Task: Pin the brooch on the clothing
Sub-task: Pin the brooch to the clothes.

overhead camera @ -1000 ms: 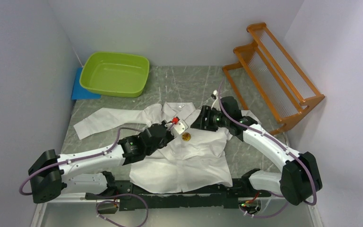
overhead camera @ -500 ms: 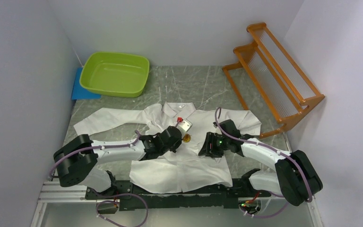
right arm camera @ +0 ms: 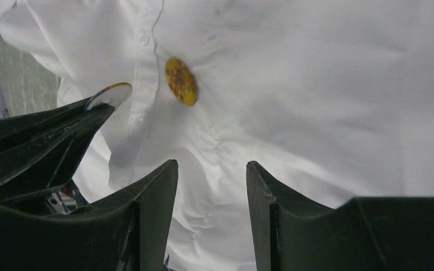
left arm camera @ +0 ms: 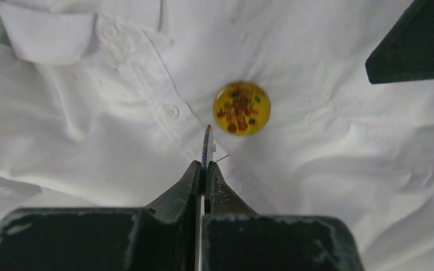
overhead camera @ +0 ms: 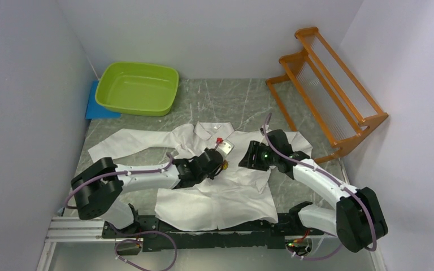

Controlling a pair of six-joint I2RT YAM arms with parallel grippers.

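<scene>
Since half a second ago: right end effector [right arm camera: 212,166] has shifted up the shirt [overhead camera: 226,197] toward the collar; left end effector [left arm camera: 204,169] has edged a little to the right.

Left end effector: fingers pressed together, pinching a thin disc [left arm camera: 207,144] held edge-up, its tip just short of the brooch [left arm camera: 241,108].

Right end effector: jaws spread, nothing between them, above the shirt front to the right of the brooch.

Brooch: round, yellow with an orange-red pattern, lying on the shirt front just beside the button strip, below the collar.

Shirt: spread flat on the counter [overhead camera: 226,101], one sleeve out to the left.

Background: green basin [overhead camera: 137,87] at far left, orange rack [overhead camera: 328,84] at far right.
</scene>
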